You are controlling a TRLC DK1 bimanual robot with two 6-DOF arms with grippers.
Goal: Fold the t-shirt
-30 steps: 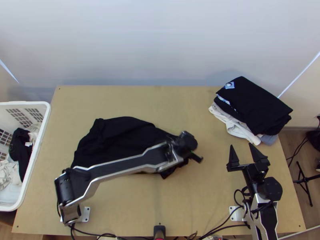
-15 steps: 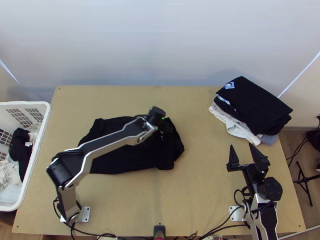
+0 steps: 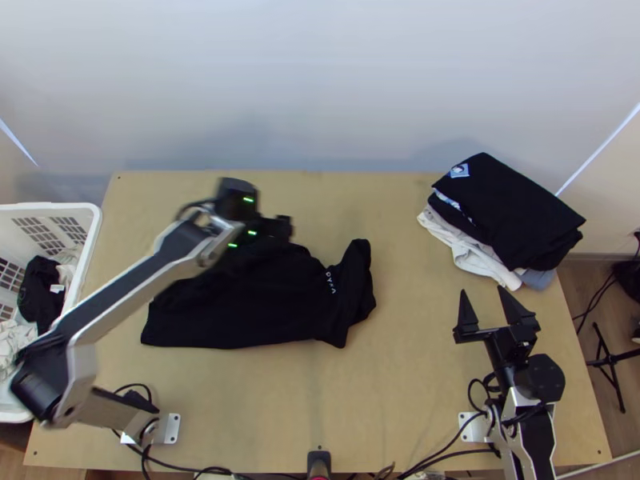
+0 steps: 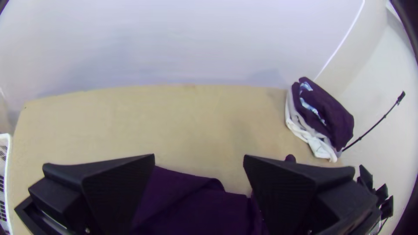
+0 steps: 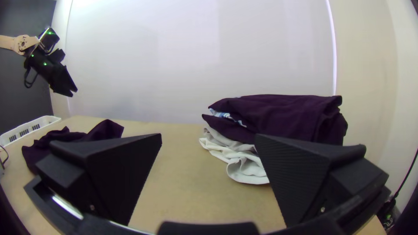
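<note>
My left gripper hangs above the far edge of the black t-shirt, which lies rumpled on the table's left half. A small white print shows near the shirt's right end, where the cloth is bunched. In the left wrist view the left gripper is open, with the shirt below and between its fingers. My right gripper stands right of the shirt, near the folded pile. The right wrist view shows the right gripper open, holding nothing, with the shirt off to one side.
A pile of folded dark and white clothes sits at the table's far right corner. A white basket with clothes stands against the left side. Cables run along the near edge of the wooden table.
The left arm has swung leftward and away from the shirt's right end, up toward its far side. The shirt's right end looks more bunched, its print uncovered. The right arm has stayed still.
</note>
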